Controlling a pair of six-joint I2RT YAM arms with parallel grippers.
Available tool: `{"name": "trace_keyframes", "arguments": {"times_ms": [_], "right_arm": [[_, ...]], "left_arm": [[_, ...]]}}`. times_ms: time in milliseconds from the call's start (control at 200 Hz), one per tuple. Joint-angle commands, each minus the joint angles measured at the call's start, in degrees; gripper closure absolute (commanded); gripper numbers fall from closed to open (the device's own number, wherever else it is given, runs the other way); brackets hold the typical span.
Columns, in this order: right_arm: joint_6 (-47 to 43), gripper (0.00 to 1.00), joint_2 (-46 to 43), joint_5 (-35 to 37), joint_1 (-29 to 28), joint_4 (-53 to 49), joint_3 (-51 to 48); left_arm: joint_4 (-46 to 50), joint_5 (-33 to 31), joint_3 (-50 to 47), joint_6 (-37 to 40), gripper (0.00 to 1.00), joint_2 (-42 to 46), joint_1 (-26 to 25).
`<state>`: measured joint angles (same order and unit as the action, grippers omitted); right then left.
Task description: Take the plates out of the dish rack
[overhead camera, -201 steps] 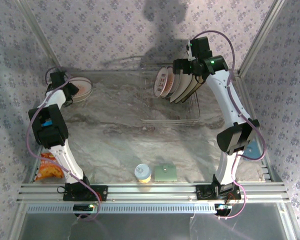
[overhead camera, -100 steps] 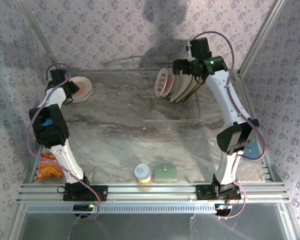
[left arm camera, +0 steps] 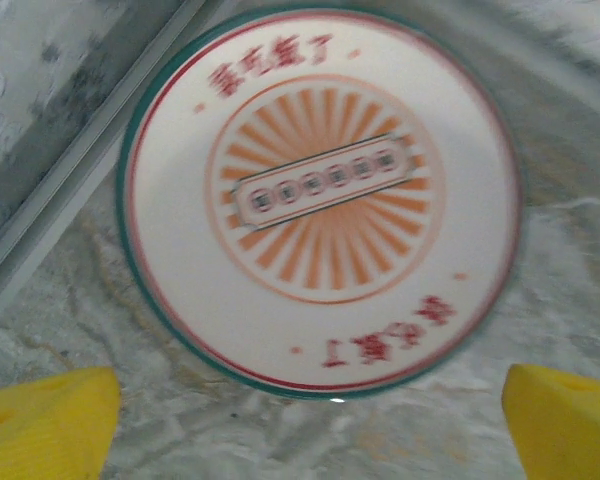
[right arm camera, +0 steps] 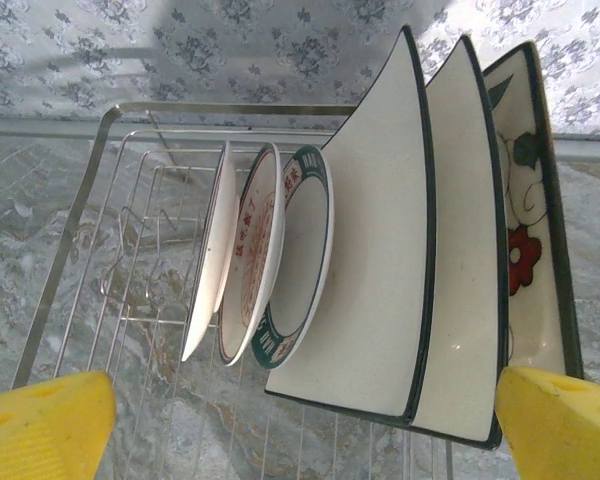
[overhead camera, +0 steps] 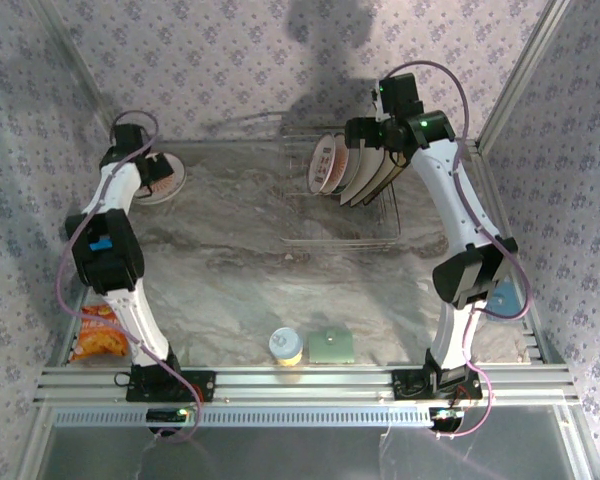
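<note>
Progress check, biggest stuff first. The table (overhead camera: 240,280) has just one plate out on it so far, over at its far left corner. The dish rack (overhead camera: 340,243) sits at the far right and it's still pretty loaded. From the right wrist view I count six in there, all standing on edge between the dividers. There are three square plates (right arm camera: 380,230) leaning together, the outermost being the flower-printed plate (right arm camera: 535,250), then three round plates (right arm camera: 248,260) lined up beside them.

The lone round plate (left arm camera: 315,195) on the table is lying flat, pattern up, close to the frame rail. The left pincer (left arm camera: 310,420) hangs right over it with fingers spread wide and nothing between them, so I'd call that one delivered. The right pincer (right arm camera: 300,425) is also wide open and empty. It's hovering at the rack with the plates right in front of it, not touching any as far as I can tell. So roughly one down, six to go, early days imo
</note>
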<state>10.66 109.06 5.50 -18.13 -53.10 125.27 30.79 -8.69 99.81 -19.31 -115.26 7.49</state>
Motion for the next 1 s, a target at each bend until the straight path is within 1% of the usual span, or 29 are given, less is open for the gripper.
{"name": "trace_keyframes", "arguments": {"times_ms": [0, 180, 300, 435, 670, 995], "right_arm": [[0.0, 0.00, 3.4, 2.4, -1.9, -2.7, 5.3], [-0.2, 0.00, 11.3, 6.0, -5.7, -6.6, 15.1], [0.5, 0.00, 17.1, 8.0, -6.9, -8.5, 20.4], [1.7, 0.01, 21.1, 9.4, -8.3, -7.8, 22.5], [3.5, 0.13, 26.0, 13.4, -9.6, -5.9, 23.3], [5.1, 0.26, 30.8, 13.4, -10.4, -2.6, 24.0]], "left_arm": [[12.3, -1.8, 7.1, 8.8, 0.01, 5.0, -3.9], [20.6, -3.1, 11.3, 12.6, 0.01, 9.1, -9.6], [25.6, -3.2, 15.2, 13.3, 0.01, 10.1, -12.5], [25.8, -1.9, 15.7, 13.0, 0.01, 10.9, -13.9], [25.2, -1.3, 15.2, 12.7, 0.01, 10.7, -15.0], [24.4, -1.1, 13.8, 13.1, 0.01, 11.2, -15.4]]}}
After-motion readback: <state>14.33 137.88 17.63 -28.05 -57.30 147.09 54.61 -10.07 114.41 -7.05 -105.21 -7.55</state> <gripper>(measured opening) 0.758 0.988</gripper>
